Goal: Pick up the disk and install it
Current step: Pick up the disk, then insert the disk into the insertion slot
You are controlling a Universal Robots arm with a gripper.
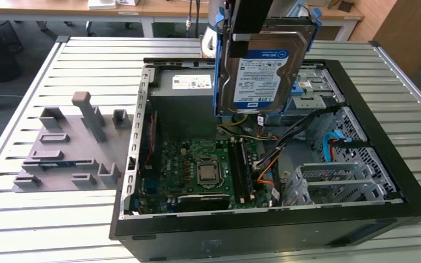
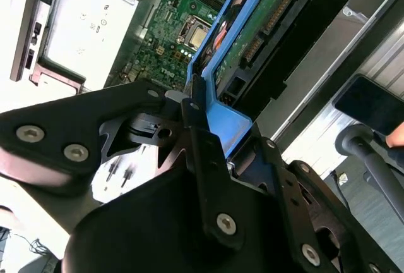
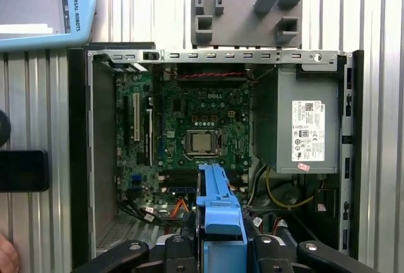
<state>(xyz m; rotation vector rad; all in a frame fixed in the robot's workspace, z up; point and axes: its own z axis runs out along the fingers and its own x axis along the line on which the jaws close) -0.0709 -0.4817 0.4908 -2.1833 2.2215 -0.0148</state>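
The disk (image 1: pixel 260 68) is held clear of everything, lifted above the open computer case (image 1: pixel 269 235), which is laid on its side on the slatted metal desk (image 1: pixel 20 230). The gripper (image 3: pixel 218 241) is closed on it. In both wrist views the black fingers (image 2: pixel 202 159) are seen pinching the end of the blue bracket (image 3: pixel 214 200) that frames the drive, one finger on each side. In the exterior view the disk is hung below the fingers with its long axis near upright, slightly tilted, and its label face is turned to the camera. The green circuit-board face (image 2: pixel 265 26) is shown in the second wrist view. The lower end of the disk is placed over the case interior, overlapping the edge of the grey power supply (image 1: pixel 185 87) and just to the exterior view's left of the drive cage (image 1: pixel 320 82). Contact with either cannot be made out. The motherboard (image 1: pixel 203 167) is seen lower in the case, well apart from the disk. A grey moulded fixture (image 1: pixel 68 145) is laid on the desk beside the case, at the exterior view's left. Judged from this, pick-up is done and install is not yet done. The disk is gripped at the bracket end, so its free end is the one pointed down at the case.
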